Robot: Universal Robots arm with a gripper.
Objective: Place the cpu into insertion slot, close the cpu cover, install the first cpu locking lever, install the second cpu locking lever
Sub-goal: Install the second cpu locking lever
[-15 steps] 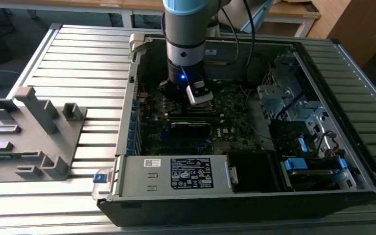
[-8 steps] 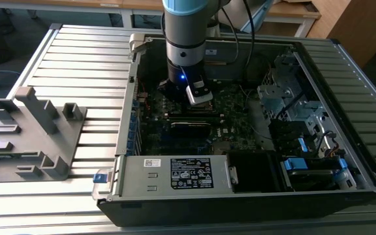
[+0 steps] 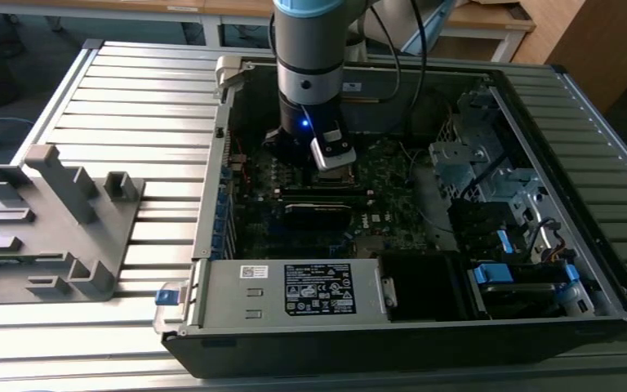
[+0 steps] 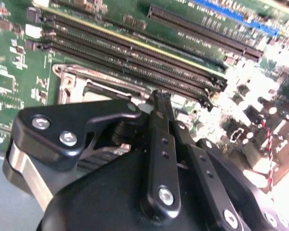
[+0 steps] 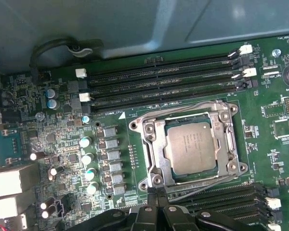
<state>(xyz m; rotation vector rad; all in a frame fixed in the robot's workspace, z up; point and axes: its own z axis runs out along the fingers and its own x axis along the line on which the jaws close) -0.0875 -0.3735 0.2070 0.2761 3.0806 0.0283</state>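
In the first wrist view the cpu (image 5: pixel 190 148), a silver-grey square chip, lies flat in the insertion slot (image 5: pixel 156 179). The cpu cover (image 5: pixel 153 144), a thin metal frame, lies down around it. Thin wire levers run along the socket's edges, one (image 5: pixel 183 108) on the memory-slot side and one (image 5: pixel 202 177) on the side nearest the fingers. My gripper (image 5: pixel 157 192) is shut, its black tips together at the socket's edge with nothing visible between them. In the second wrist view the gripper (image 4: pixel 161 98) points at a corner of the cover (image 4: pixel 79 77). In the exterior view the gripper (image 3: pixel 333 163) hangs low over the motherboard.
The open computer case (image 3: pixel 215 163) walls in the motherboard. Long black memory slots (image 5: pixel 168 77) flank the socket. A grey power-supply box (image 3: pixel 291 290) sits at the case's near side, drive bays (image 3: pixel 477 155) on the exterior view's right. A grey fixture (image 3: pixel 52 220) stands outside on the slatted table.
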